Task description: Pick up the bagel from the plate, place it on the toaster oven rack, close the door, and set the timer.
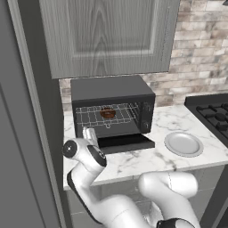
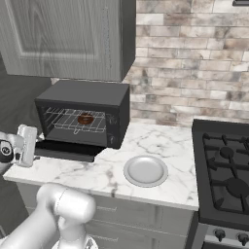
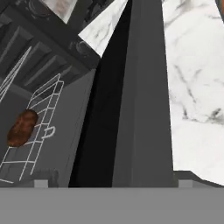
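On bench (image 1: 133, 162) at left: black toaster oven, door (image 1: 126, 143) folded down flat, bagel (image 1: 107, 113) resting mid-rack on toaster oven rack (image 1: 104, 116), plate (image 1: 183, 144) bare to the right. Hand (image 1: 90, 135) just off door's front-left corner, fingers spread, holding nothing. Risk, judged: lifting from one corner could let door slip off fingers and drop back open; timer knob too small to make out, fingertips barely visible in hand view.

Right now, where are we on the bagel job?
Done: small dark-brown bagel sits on the silvery wire rack inside the black toaster oven; round light-grey plate is bare. In hand: open, empty gripper near the black door. Left: door lies open; timer unset.
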Tool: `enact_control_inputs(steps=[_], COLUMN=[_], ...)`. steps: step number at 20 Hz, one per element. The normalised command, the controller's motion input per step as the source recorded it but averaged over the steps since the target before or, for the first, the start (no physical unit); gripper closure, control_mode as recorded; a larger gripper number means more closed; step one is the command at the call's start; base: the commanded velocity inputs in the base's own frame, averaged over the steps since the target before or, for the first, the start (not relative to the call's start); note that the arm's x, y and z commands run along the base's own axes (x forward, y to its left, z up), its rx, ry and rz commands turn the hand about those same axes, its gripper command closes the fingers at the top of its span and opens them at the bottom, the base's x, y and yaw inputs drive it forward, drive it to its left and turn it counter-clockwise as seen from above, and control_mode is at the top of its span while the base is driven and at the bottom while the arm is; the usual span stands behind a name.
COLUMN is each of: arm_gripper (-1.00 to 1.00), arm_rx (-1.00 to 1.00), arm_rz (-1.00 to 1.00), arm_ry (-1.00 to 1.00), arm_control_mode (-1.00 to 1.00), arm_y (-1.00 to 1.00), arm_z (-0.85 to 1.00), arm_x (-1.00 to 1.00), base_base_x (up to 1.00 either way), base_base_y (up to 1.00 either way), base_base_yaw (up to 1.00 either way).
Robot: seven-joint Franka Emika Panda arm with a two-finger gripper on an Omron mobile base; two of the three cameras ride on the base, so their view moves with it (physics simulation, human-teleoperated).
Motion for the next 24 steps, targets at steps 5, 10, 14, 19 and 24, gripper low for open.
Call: enact_control_inputs(steps=[5,10,14,19,24], arm_gripper=[-1.0,-1.0,-1.0,-1.0,-1.0], arm_rx=[0.0,0.0,0.0,0.0,0.0], arm_rz=[0.0,0.06,0.14,0.15,0.15], arm_ry=[-0.37,-0.35,-0.3,-0.27,-0.28], arm_control_mode=[-1.0,-1.0,-1.0,-1.0,-1.0], arm_y=[0.0,0.0,0.0,0.0,0.0], arm_z=[0.58,0.17,0.0,0.0,0.0], arm_x=[0.39,0.58,0.74,0.8,0.5], base_base_x=[0.0,0.0,0.0,0.0,0.0], base_base_y=[0.0,0.0,0.0,0.0,0.0], base_base_yaw=[0.0,0.0,0.0,0.0,0.0])
